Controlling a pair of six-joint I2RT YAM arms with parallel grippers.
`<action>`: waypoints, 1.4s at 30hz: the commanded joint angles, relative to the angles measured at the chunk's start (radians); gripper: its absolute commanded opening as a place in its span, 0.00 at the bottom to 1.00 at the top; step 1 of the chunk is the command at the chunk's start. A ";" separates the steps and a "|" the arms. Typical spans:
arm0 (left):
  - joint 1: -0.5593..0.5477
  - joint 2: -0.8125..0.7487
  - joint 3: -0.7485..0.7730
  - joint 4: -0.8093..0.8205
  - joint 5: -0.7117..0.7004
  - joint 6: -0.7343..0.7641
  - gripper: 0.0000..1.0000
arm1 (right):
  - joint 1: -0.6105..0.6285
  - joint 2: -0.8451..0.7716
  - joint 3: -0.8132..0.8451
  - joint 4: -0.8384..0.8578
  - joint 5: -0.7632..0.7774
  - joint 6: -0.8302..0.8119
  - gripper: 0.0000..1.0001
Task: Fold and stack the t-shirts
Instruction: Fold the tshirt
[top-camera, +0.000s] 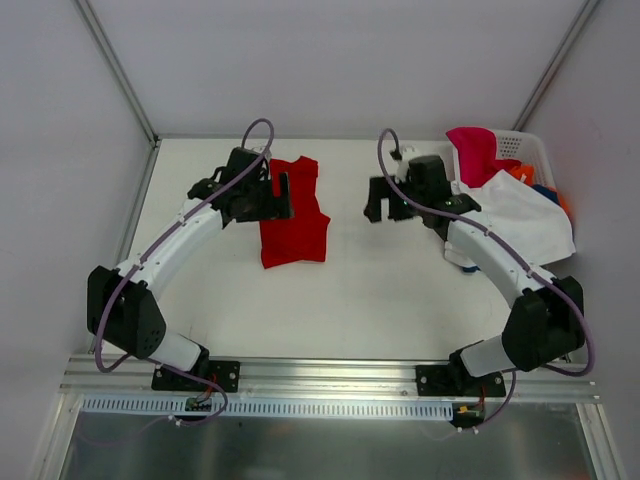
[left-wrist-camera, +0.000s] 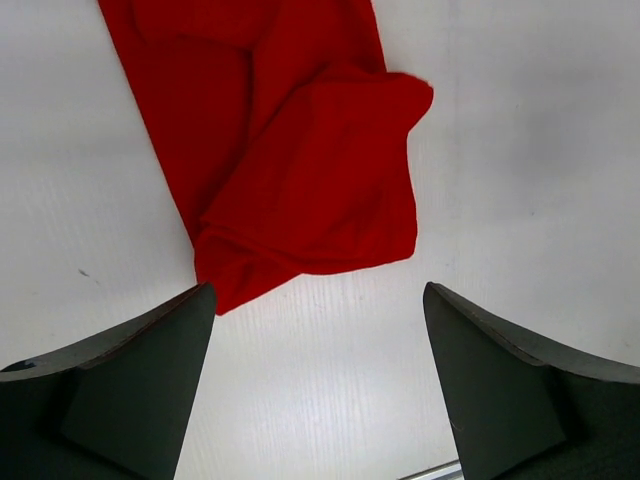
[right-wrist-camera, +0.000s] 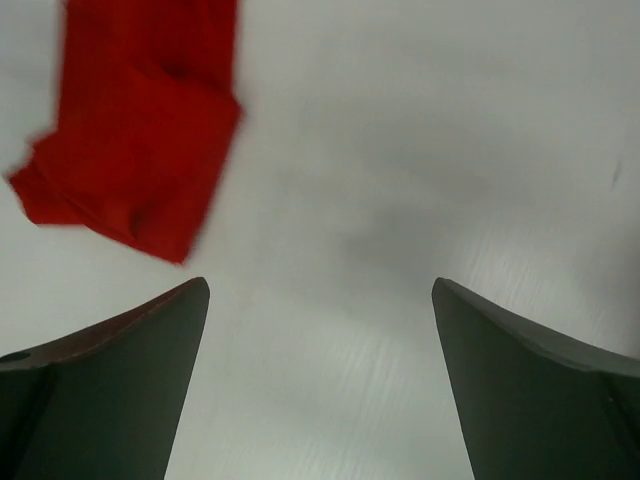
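Note:
A bright red t-shirt (top-camera: 297, 215) lies partly folded on the white table, left of centre. My left gripper (top-camera: 272, 203) hovers at its left edge, open and holding nothing. In the left wrist view the red t-shirt (left-wrist-camera: 310, 170) lies just beyond the left gripper (left-wrist-camera: 318, 290), with bare table between the fingers. My right gripper (top-camera: 387, 208) stands open over bare table to the right of the shirt. The right wrist view shows the red t-shirt (right-wrist-camera: 130, 150) at upper left, apart from the right gripper (right-wrist-camera: 320, 283). White (top-camera: 522, 218), magenta (top-camera: 474, 155), orange (top-camera: 520, 174) and blue (top-camera: 545, 190) t-shirts are heaped at the far right.
A white perforated basket (top-camera: 522, 144) stands in the back right corner, with the heaped shirts spilling out of it under the right arm's forearm. Walls close the table at the back and on both sides. A metal rail runs along the near edge.

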 joint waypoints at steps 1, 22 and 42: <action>-0.073 0.020 -0.041 0.031 -0.084 -0.063 0.86 | -0.112 -0.093 -0.206 0.083 -0.283 0.248 0.99; -0.337 0.000 -0.236 0.196 -0.365 -0.244 0.81 | -0.108 0.197 -0.099 0.212 -0.373 0.361 0.97; -0.474 0.069 -0.426 0.539 -0.488 -0.603 0.68 | -0.100 0.124 -0.272 0.235 -0.327 0.306 0.96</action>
